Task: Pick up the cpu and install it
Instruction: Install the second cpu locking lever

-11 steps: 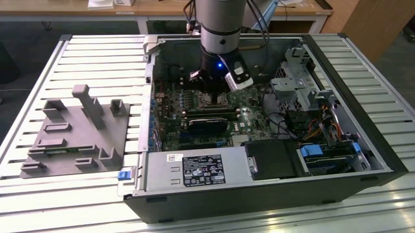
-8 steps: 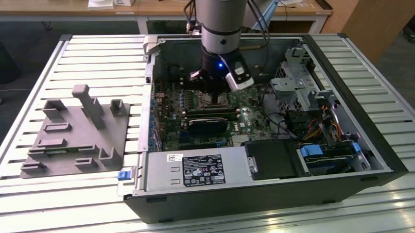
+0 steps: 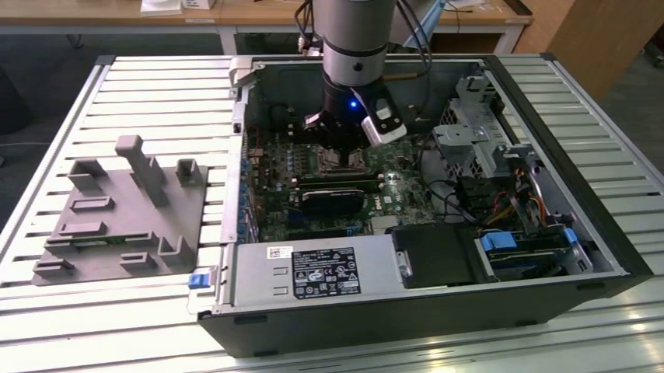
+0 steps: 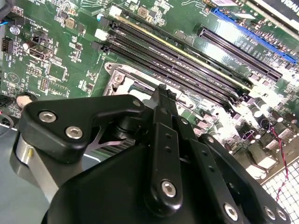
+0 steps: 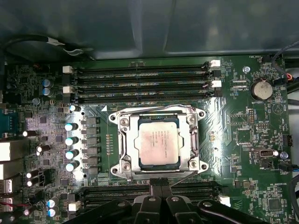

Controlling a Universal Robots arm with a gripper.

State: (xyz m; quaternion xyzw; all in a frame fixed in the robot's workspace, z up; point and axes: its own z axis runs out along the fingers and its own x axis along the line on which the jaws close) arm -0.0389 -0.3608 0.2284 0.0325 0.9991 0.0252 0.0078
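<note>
Black, link-armed gripper (image 5: 160, 184), fingers pressed together and empty, hovered just beside the silver-grey square cpu (image 5: 153, 141) seated in its metal-framed socket (image 5: 122, 122).

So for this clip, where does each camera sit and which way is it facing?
Exterior view: off the arm, above the table, looking down at the open computer case; the arm and gripper reach in.
First wrist view: on the arm, facing the motherboard, cpu in its socket, gripper links showing.
Second wrist view: on the arm, slanted across the memory slots, gripper linkage close.
Both wrist views share socket and slots.
</note>
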